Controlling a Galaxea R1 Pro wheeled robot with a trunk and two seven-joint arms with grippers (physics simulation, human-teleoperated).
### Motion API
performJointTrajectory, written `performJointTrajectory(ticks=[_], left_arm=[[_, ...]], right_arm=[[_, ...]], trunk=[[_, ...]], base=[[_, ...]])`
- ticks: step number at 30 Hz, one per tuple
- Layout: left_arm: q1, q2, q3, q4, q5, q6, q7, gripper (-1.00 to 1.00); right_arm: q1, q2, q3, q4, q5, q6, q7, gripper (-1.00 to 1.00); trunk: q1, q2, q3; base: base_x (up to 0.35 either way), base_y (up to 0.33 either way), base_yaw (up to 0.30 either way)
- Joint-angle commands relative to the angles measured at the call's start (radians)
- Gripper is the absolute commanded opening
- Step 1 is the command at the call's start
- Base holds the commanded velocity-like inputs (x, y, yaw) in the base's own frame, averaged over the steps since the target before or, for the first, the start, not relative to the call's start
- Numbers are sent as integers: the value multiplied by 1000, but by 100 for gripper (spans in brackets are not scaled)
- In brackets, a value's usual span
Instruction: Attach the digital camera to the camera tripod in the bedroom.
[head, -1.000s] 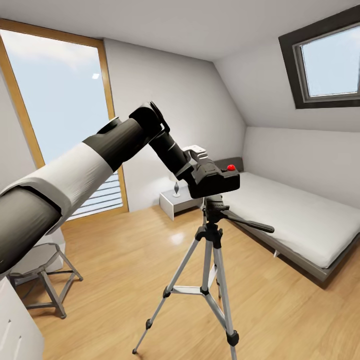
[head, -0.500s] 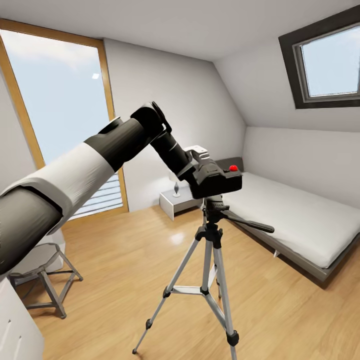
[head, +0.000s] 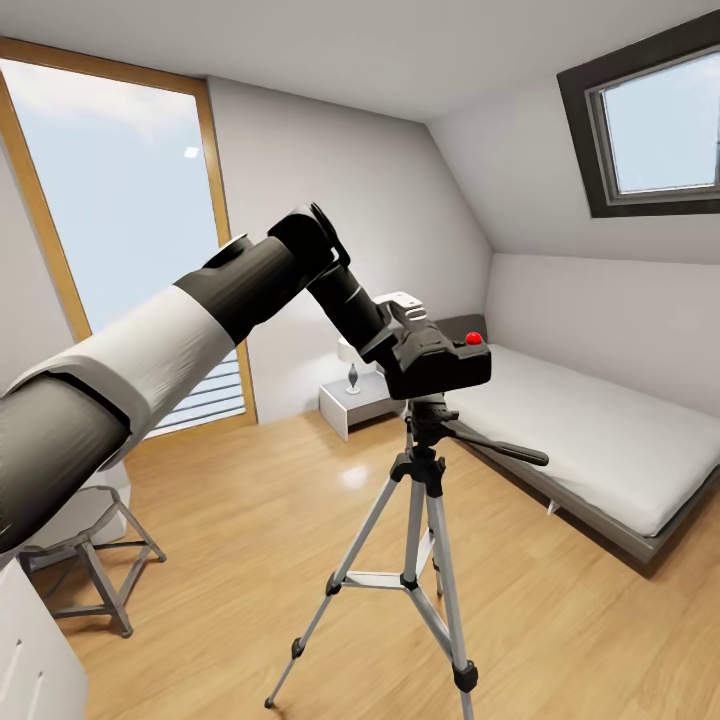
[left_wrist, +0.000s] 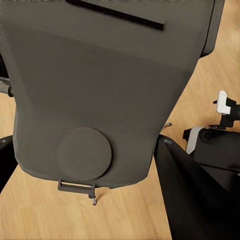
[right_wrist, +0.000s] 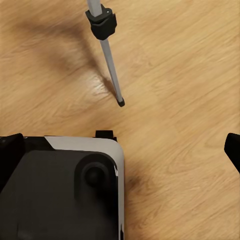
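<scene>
Camera (head: 440, 365) shifted right, overhanging tripod (head: 425, 520) head, left gripper (head: 405, 345) clamped

digital camera (head: 440, 365): black — red button on top
camera tripod (head: 415, 545): silver-grey legs, black joints and feet
floor (head: 250, 560): light wood
bed (head: 590, 430): pale grey — darker frame

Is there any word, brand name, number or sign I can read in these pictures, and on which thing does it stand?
None: no writing can be read in any view.
The digital camera shows a plain black body with a red button, no brand.
The camera tripod carries no label.
The walls and window frames are bare of signs.
</scene>
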Motion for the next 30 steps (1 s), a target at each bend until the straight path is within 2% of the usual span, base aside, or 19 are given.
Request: performJointTrajectory(ticks=[1,30], left_arm=[[0,0,0,0,-11,10,-10,-100],[0,0,-1,5,-11,10,-10,-100]], right_arm=[[0,0,8,1,-11,-3,0,100],[0,0,2,1,-11,-3,2,100]], trunk=[[0,-1,0],[0,-1,0]], base=[[0,0,0],[0,0,0]])
